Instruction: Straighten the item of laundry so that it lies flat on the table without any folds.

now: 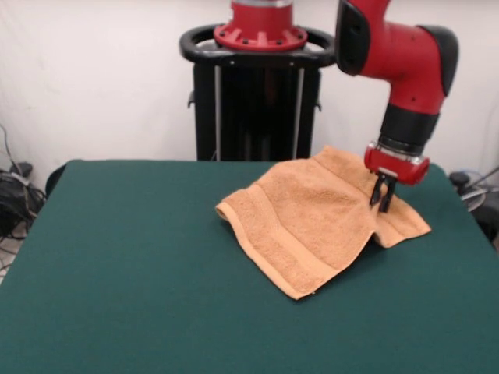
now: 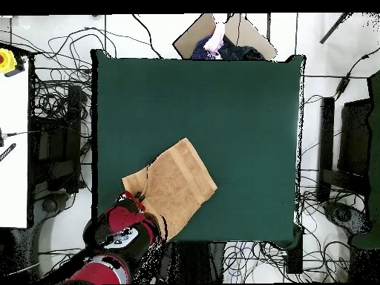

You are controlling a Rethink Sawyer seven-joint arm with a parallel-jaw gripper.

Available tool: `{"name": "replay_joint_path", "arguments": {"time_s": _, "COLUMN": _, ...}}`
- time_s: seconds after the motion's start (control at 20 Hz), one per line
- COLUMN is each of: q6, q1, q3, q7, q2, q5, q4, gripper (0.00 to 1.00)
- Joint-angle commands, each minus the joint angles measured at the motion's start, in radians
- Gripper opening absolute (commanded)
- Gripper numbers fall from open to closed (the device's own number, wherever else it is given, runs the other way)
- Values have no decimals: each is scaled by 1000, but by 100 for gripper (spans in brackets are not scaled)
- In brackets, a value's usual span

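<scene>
The peach terry towel (image 1: 312, 222) lies on the dark green table (image 1: 140, 265), in its far right part in the front view. A woven band runs along its near left edge. It is rumpled, with a raised fold at its right corner just below the gripper. My gripper (image 1: 382, 204) points down onto that right part of the towel, with its fingers close together, pinching the cloth. In the overhead view the towel (image 2: 174, 182) lies near the table's bottom left edge, and the red arm (image 2: 122, 231) covers the gripper and the towel's corner.
The black pedestal (image 1: 257, 101) stands behind the table's far edge. Cables and equipment lie on the floor around the table (image 2: 223, 111). An open cardboard box with cloths shows at the top edge of the overhead view. The towel's right corner lies near the table's right edge.
</scene>
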Motion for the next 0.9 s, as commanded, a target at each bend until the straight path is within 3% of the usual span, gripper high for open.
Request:
{"name": "replay_joint_path", "arguments": {"time_s": 0.05, "q6": 34, "q1": -14, "q3": 257, "q7": 114, "q2": 144, "q5": 50, "q4": -152, "gripper": 0}}
{"name": "replay_joint_path", "arguments": {"time_s": 0.9, "q6": -204, "q1": -83, "q3": 390, "q7": 214, "q2": 262, "q5": 35, "q4": -257, "gripper": 0}}
